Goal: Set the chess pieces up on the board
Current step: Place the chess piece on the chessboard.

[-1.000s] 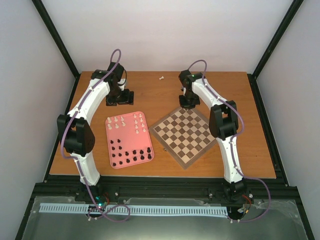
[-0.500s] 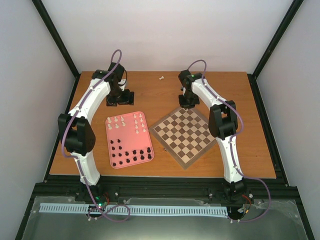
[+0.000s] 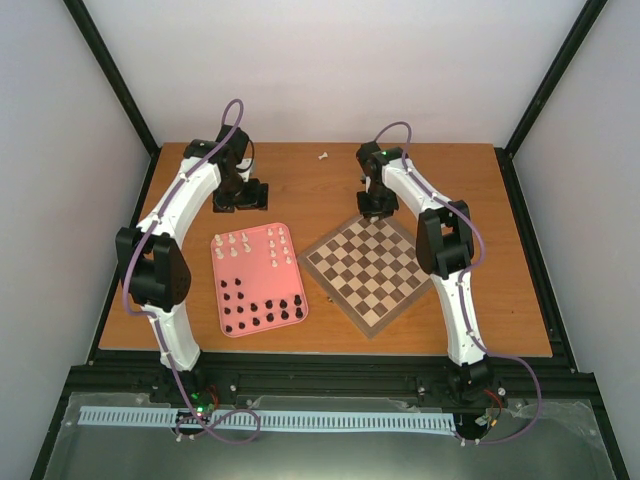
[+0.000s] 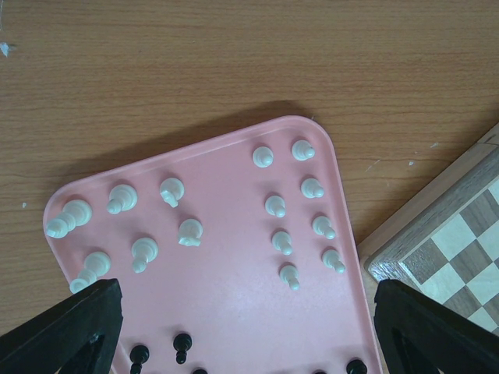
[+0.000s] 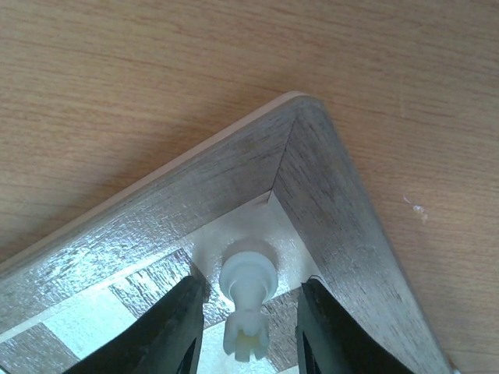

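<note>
A white rook [image 5: 248, 273] stands on its home square, the 12 o'clock corner of the board [image 5: 234, 183], with the right gripper [image 5: 249, 296] narrowly parted around it, not touching; the left gripper [image 4: 249, 312] hovers wide open by the spare chess pieces [image 4: 274, 206] on the pink tray [image 4: 226, 179], at the board's 9 o'clock.

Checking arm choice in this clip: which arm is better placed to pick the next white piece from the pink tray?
Left. The left gripper hovers open above the pink tray, directly over the white pieces. The right gripper sits at the far corner of the chessboard, fingers straddling the white rook there.

Overhead view from behind, down over the table [image 3: 500, 290]; wrist views close above tray [image 4: 234, 304] and board [image 5: 327, 202] (board in all).
</note>
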`<state>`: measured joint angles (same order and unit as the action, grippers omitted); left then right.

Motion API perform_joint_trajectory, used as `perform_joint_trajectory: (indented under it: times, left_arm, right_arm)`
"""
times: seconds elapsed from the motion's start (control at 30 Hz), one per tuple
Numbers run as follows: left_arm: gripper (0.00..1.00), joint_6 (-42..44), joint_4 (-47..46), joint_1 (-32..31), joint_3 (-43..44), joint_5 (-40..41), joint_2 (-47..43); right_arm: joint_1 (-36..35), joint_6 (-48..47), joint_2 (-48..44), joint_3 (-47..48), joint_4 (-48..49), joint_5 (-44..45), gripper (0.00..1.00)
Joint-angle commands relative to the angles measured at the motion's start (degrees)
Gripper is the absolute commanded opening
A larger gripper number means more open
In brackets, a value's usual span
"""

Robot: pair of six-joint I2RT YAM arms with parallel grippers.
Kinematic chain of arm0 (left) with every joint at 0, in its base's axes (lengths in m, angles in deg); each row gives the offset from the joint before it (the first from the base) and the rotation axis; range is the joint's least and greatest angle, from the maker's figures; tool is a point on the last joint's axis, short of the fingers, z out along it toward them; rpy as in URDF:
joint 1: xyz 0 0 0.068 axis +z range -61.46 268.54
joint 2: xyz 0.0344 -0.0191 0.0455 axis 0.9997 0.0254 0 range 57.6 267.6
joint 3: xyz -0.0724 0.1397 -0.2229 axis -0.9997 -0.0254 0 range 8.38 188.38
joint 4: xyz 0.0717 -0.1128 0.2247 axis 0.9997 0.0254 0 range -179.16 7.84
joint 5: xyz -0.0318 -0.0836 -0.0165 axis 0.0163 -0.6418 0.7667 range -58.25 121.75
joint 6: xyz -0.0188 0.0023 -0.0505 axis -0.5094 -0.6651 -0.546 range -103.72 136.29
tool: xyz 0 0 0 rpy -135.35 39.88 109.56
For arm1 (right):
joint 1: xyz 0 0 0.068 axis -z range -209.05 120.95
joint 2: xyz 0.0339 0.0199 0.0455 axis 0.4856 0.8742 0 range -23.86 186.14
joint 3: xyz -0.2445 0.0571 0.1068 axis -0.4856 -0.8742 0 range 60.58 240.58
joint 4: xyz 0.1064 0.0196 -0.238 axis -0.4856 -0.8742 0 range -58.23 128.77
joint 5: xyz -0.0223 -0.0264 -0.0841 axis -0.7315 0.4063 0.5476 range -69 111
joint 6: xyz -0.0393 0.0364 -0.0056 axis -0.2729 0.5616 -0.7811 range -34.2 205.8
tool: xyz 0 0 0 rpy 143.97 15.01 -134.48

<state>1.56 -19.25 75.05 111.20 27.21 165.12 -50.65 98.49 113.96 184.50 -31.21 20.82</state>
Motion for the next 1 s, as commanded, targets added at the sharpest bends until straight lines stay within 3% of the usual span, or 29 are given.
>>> perform_joint_trajectory:
  times: [0.0, 0.37, 0.7, 0.83, 0.9, 0.97]
  left_arm:
    - [0.90, 1.01, -0.12, 0.24, 2.05, -0.62, 0.81]
    - [0.90, 1.29, -0.12, 0.27, 1.61, -0.95, 0.33]
    - [0.90, -0.39, -2.02, 0.58, -1.60, -3.58, 0.90]
    - [0.89, -1.05, -2.19, 0.62, -2.97, 0.36, 1.16]
    - [0.86, -2.01, -2.95, 0.87, -4.09, 1.59, 1.04]
    - [0.74, -3.41, -4.33, 1.73, -5.75, 1.30, 0.81]
  right_arm:
    - [-0.02, -0.69, -0.50, 0.81, -0.03, 0.80, 0.39]
    - [0.01, -0.50, -8.38, 0.80, 0.07, 0.93, 0.63]
    - [-0.51, -0.76, -17.01, -0.61, -0.58, -2.28, 0.66]
    - [-1.66, -0.66, -18.68, -2.39, 0.55, -3.66, 0.66]
    - [-2.25, -0.43, -18.90, -3.07, 0.84, -4.40, 0.66]
    - [-2.93, -0.27, -18.98, -3.91, 1.31, -4.93, 0.66]
